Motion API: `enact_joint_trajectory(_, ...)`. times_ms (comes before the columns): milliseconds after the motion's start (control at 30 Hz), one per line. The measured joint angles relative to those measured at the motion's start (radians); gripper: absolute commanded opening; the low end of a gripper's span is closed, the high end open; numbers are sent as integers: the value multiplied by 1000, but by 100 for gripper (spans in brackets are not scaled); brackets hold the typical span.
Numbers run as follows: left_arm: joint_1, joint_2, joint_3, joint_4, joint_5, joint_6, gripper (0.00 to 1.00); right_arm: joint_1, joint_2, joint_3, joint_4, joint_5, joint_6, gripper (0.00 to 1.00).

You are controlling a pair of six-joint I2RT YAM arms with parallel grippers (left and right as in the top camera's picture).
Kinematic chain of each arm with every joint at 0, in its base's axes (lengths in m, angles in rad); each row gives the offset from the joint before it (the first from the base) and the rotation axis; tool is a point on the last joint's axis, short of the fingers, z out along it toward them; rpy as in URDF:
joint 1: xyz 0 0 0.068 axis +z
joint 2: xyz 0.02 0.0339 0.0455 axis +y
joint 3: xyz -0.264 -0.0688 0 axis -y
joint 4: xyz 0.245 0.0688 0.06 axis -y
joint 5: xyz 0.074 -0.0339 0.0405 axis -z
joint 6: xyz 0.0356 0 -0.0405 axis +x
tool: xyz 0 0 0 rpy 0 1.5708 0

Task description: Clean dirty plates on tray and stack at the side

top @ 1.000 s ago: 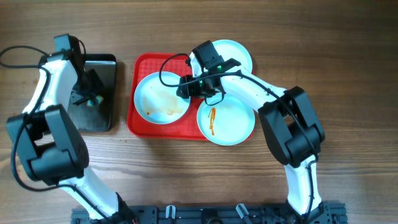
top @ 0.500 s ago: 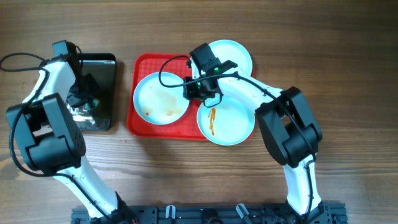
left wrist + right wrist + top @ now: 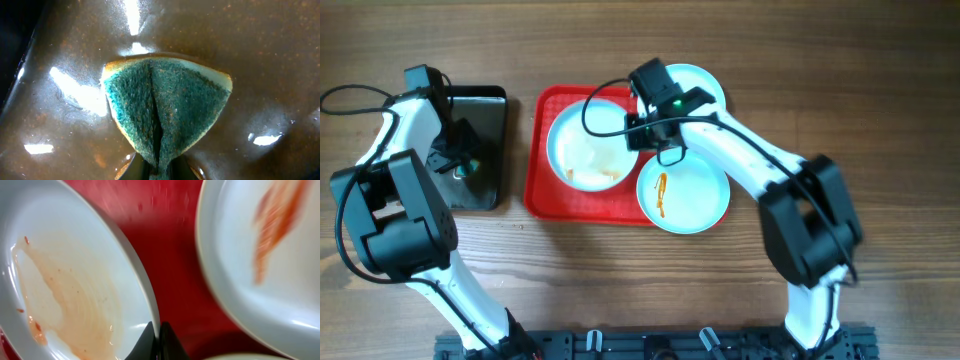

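Note:
Three dirty plates show in the overhead view. The left plate (image 3: 580, 152) (image 3: 75, 290), smeared orange-brown, is being lifted off the red tray (image 3: 535, 190) (image 3: 170, 255). My right gripper (image 3: 638, 132) (image 3: 159, 341) is shut on its right rim. A second plate (image 3: 688, 195) (image 3: 250, 255) with an orange streak overhangs the tray's front right corner. The third plate (image 3: 705, 85) sits at the back right, partly hidden by my arm. My left gripper (image 3: 458, 160) (image 3: 160, 167) is shut on a folded green sponge (image 3: 165, 110) over the black tray (image 3: 485, 120) (image 3: 260, 60).
The black tray holds brownish liquid with bright glare spots. Bare wooden table (image 3: 880, 120) lies right of the plates and in front of the red tray. A black cable (image 3: 340, 95) loops at the far left.
My right gripper has closed on the left plate's rim, and that plate has shifted slightly right and back. The left gripper with the sponge has moved down.

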Motion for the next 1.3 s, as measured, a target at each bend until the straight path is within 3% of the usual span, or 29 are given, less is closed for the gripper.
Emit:
enact_joint_trajectory(167,0,0,0,0,0,0,4,39,-110,14,-1,248,-72,4)
enact_joint_trajectory(500,0,0,0,0,0,0,4,203,-111,15,7,694,-187,4)
enact_joint_trajectory(767,0,0,0,0,0,0,4,379,-111,15,286,1205,-456,4)
enact_joint_trajectory(900,0,0,0,0,0,0,4,423,-111,15,345,1365,-531,4)
enact_joint_trajectory(1167,0,0,0,0,0,0,4,427,-111,15,340,1434,-542,4)
enact_joint_trajectory(1300,0,13,32,-64,1,-1,4,423,-111,17,197,1246,-476,4)
